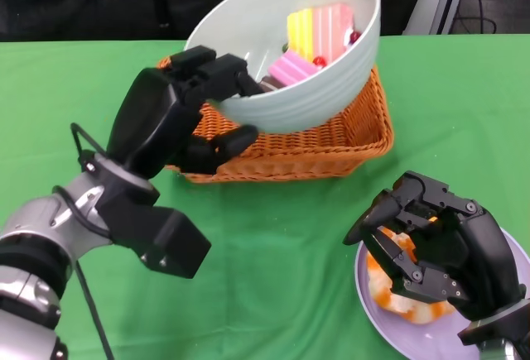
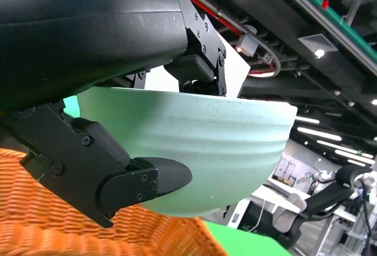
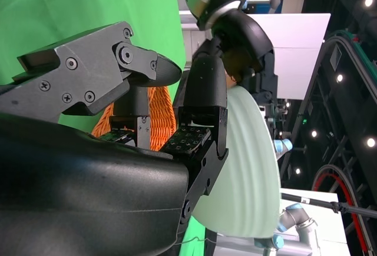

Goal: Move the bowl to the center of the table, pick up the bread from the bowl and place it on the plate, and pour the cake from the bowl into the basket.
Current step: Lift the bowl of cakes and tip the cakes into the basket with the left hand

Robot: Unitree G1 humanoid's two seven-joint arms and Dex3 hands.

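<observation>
Pale-green bowl (image 1: pixel 290 54) tipped leftward over basket (image 1: pixel 331 141) | left hand (image 1: pixel 178 108) grips rim | right hand (image 1: pixel 431 244) hovers over bread (image 1: pixel 389 281)

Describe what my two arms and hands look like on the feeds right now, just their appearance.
Both hands are matte black with blocky, many-segmented fingers and visible screw heads. The left hand sits on a boxy black wrist block joined to a silver-grey ribbed forearm, with a thin black cable looping beside the wrist. The right hand shows only its black shell and fingers; its silver-grey forearm is mostly out of frame.

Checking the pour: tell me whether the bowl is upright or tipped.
Tipped. The left hand holds the bowl by its rim above the basket, mouth tilted, cake slid to its low side.
</observation>
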